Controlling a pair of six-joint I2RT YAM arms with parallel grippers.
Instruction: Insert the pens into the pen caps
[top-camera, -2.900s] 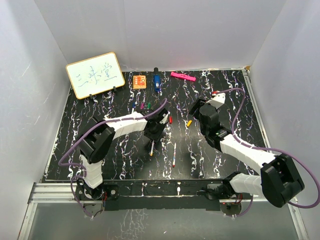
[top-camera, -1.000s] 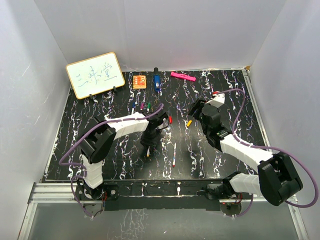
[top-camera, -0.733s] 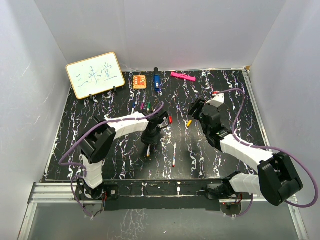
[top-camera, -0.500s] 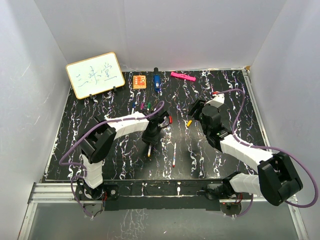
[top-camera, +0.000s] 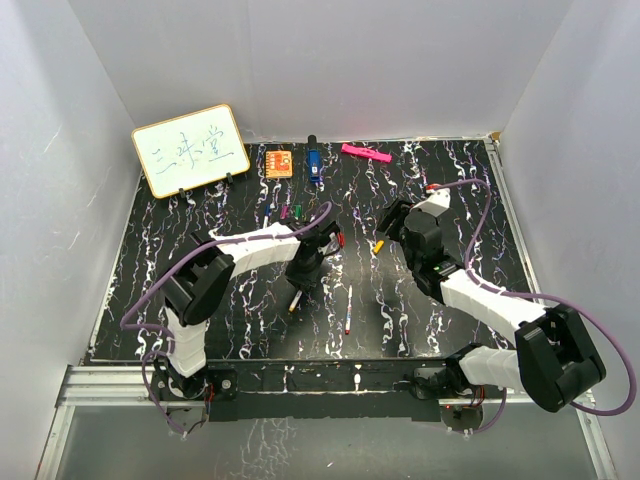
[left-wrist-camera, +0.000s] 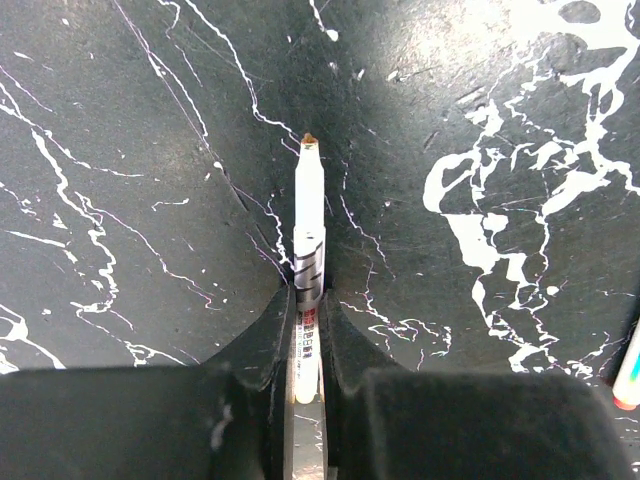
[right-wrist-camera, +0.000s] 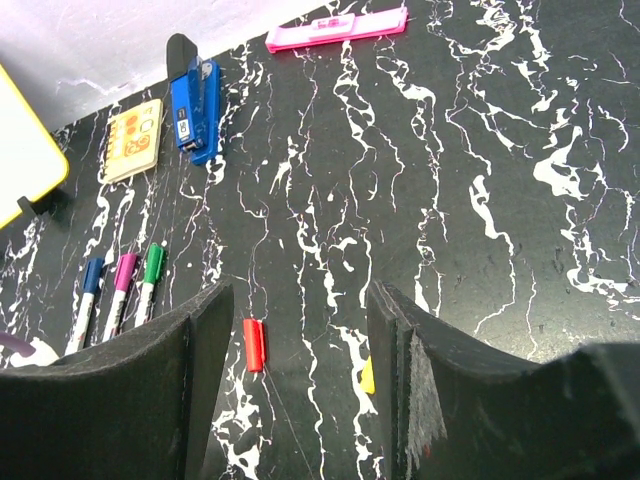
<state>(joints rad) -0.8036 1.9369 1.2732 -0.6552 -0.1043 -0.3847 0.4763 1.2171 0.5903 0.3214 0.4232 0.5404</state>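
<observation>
l gripper (left-wrist-camera: 308, 300) clenched on brown-tipped pen (left-wrist-camera: 308, 215), near-left of red cap (right-wrist-camera: 254, 344). r gripper (right-wrist-camera: 300, 310) jaws apart, empty, high up to the right of red cap; yellow cap (right-wrist-camera: 367, 377) just right of it.

— Where's the top view?
— High behind the arm bases (top-camera: 190, 382), looking down across the whole tabletop (top-camera: 150, 240).
— The wrists?
— Left: close, facing straight down. Right: farther, slanting toward the far edge, sharing the pink bar (right-wrist-camera: 337, 27) with the top view.

Left hand (left-wrist-camera: 308, 300) clamped, right hand (right-wrist-camera: 298, 295) spread.
</observation>
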